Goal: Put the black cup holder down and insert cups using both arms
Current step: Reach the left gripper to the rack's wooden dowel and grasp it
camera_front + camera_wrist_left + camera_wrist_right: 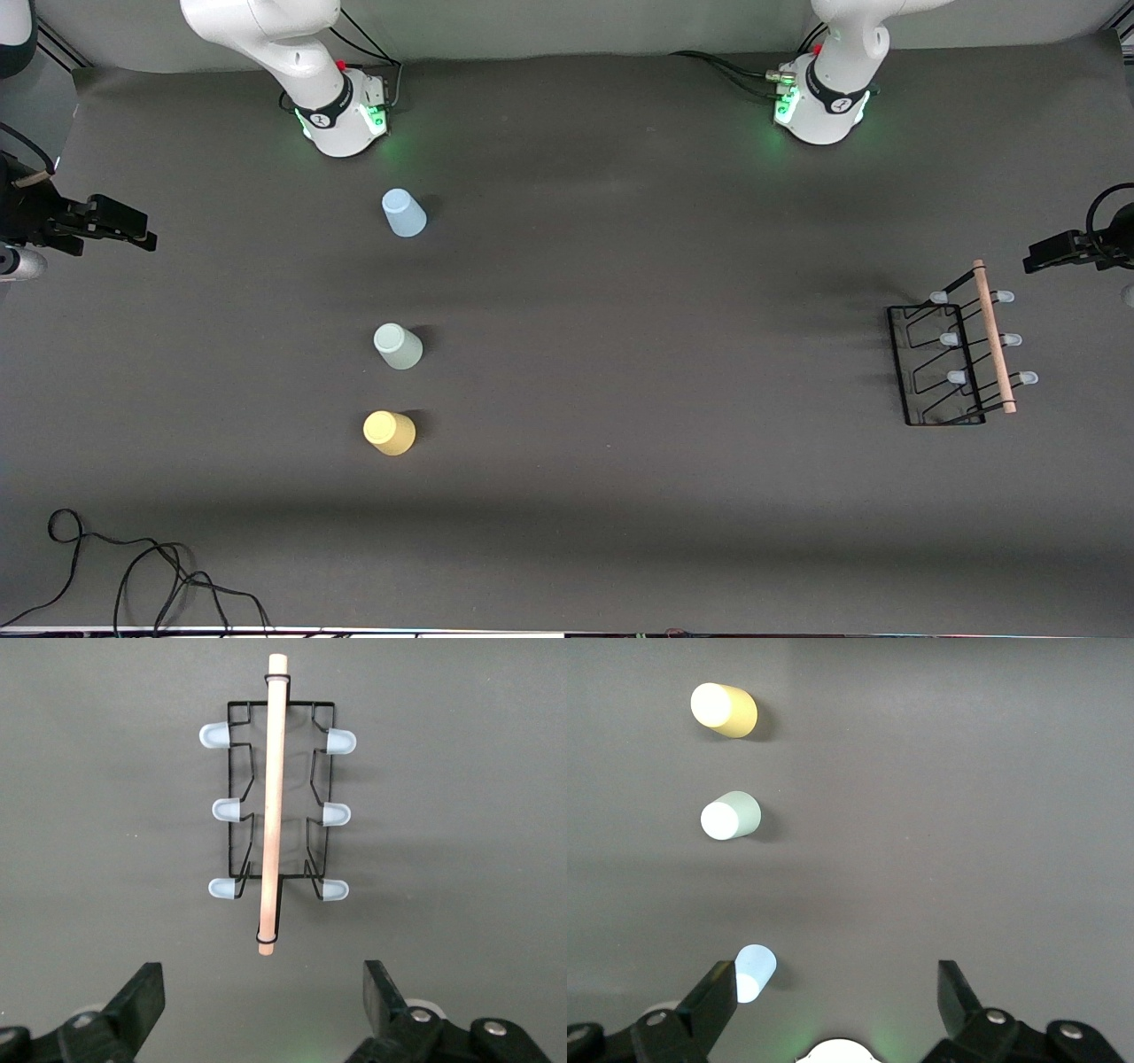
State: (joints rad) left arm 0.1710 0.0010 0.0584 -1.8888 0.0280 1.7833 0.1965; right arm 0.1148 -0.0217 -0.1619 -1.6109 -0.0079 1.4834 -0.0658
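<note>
The dark table (620,496) spreads wide under both white arms, whose green-lit bases stand along its 12 o'clock edge in the front view.

The black cup holder (930,368) stands upright on the table toward the left arm's end, at about 3 o'clock from the table's middle. Its light-wood handle (993,337) runs along the top of the rack, with three blue-capped prongs to each side, all bare. In the left wrist view the same holder lies straight below the camera, handle lengthwise between the two rows of caps.

The three cups sit upside down in a line toward the right arm's end, at about 9 o'clock from the table's middle, well apart from one another. The blue cup (404,213) is farthest from the front camera, the mint green cup (399,346) is in between, and the yellow cup (390,432) is nearest.

The left gripper (264,988) hangs over the table by the holder, fingers spread wide and holding nothing. The right gripper (837,988) hangs over the table by the blue cup, likewise spread wide and empty.

A loose black cable (133,576) lies at 7 o'clock.
</note>
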